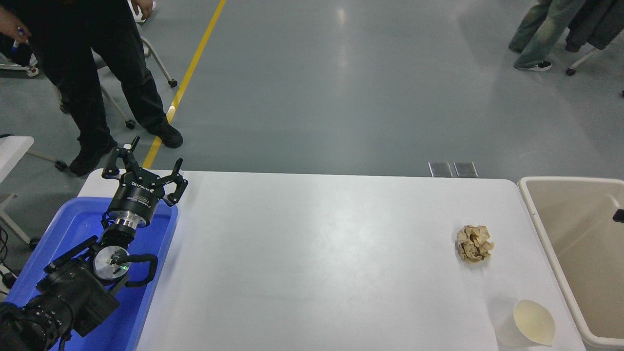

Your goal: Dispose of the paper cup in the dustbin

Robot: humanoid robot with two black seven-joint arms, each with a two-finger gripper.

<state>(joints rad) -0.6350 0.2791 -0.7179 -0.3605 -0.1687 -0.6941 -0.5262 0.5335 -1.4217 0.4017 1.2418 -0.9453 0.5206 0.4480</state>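
The paper cup (526,325) lies tilted at the table's front right corner, its cream inside facing up and right. The beige dustbin (570,179) stands just right of the table, its rim close to the cup. Of my right gripper (619,215) only a small black tip shows at the right edge, above the dustbin and well apart from the cup. My left gripper (146,163) is open and empty, parked at the lower left over the blue tray.
A crumpled brown paper ball (474,243) lies on the white table (312,253), behind the cup. A blue plastic tray (73,229) sits at the left edge. One person (97,73) stands at the far left, another (536,34) at the far right.
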